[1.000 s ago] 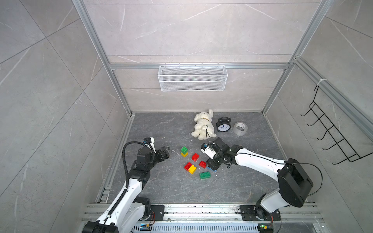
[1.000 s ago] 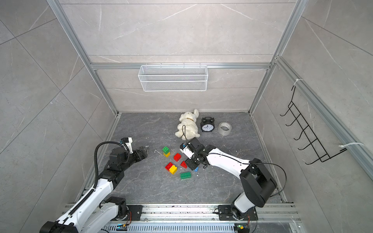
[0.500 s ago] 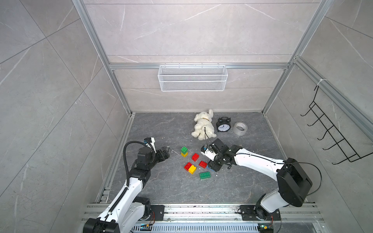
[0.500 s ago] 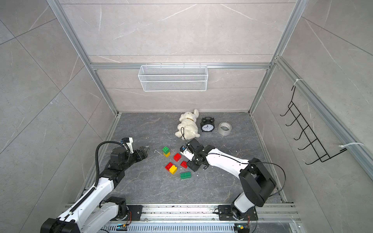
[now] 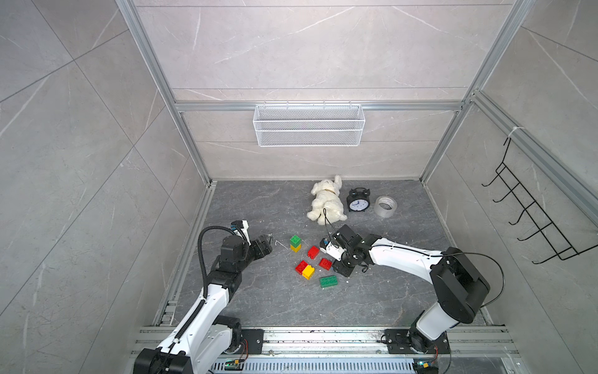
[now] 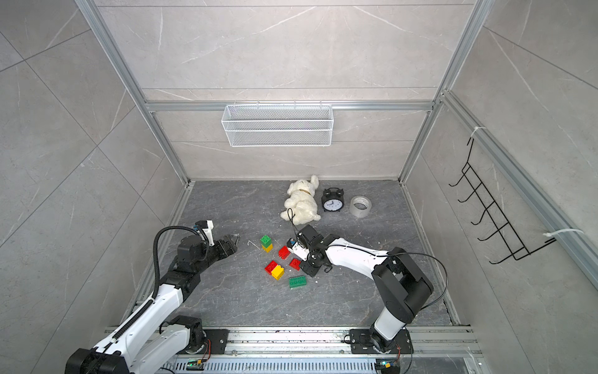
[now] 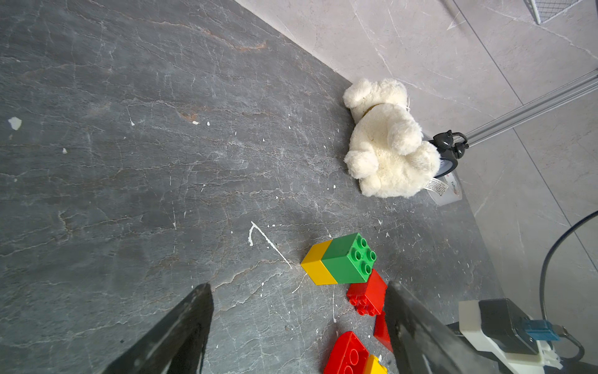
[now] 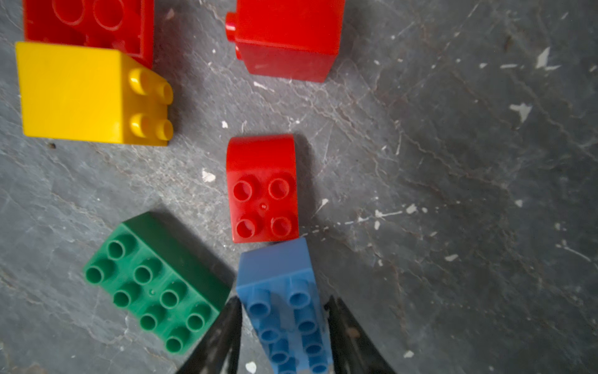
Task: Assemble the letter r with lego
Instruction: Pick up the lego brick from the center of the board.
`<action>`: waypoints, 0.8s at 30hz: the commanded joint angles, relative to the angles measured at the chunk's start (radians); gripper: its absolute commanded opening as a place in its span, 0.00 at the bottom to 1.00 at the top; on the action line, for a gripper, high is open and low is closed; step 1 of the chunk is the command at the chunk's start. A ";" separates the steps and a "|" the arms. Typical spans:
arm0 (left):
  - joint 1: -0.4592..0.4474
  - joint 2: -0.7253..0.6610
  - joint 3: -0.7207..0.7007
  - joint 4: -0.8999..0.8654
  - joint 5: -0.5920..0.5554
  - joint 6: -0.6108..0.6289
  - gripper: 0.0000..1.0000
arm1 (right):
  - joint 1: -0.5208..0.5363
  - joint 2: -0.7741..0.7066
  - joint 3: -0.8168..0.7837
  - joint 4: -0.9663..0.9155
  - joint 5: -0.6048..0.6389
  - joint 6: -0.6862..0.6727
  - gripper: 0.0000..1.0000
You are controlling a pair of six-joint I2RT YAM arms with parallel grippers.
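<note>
Lego bricks [image 5: 329, 281] are found loose at the middle of the worktop [image 5: 275, 307], on the near side of the plush toy [image 5: 326, 200]. The blue brick [image 8: 281, 301] is flanked by the right fingers [image 8: 226, 336]; a firm grip cannot be confirmed. The left fingers [image 7: 181, 330] are spread wide and empty.

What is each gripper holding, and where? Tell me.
Left gripper: nothing, open. Right gripper: fingers flank the blue brick's long sides; a firm grip cannot be told.

Right gripper [image 8: 282, 300] fingers flank blue brick [image 8: 275, 268], contact unclear; rounded red brick [image 8: 262, 191] abuts it, green brick [image 8: 155, 281] just beside.
</note>
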 commanded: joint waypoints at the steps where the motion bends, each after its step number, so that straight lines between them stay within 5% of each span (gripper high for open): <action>1: 0.005 0.001 -0.004 0.034 0.015 0.017 0.86 | 0.006 0.020 -0.003 0.013 -0.017 -0.011 0.44; 13: 0.005 0.001 -0.018 0.043 0.009 0.012 0.86 | 0.008 -0.017 0.012 -0.021 0.004 0.002 0.29; 19: 0.005 0.002 -0.021 0.045 0.009 0.011 0.86 | 0.016 0.001 -0.010 -0.029 0.014 0.028 0.47; 24: 0.006 0.006 -0.019 0.048 0.009 0.012 0.86 | 0.016 0.009 -0.016 -0.002 0.027 0.042 0.49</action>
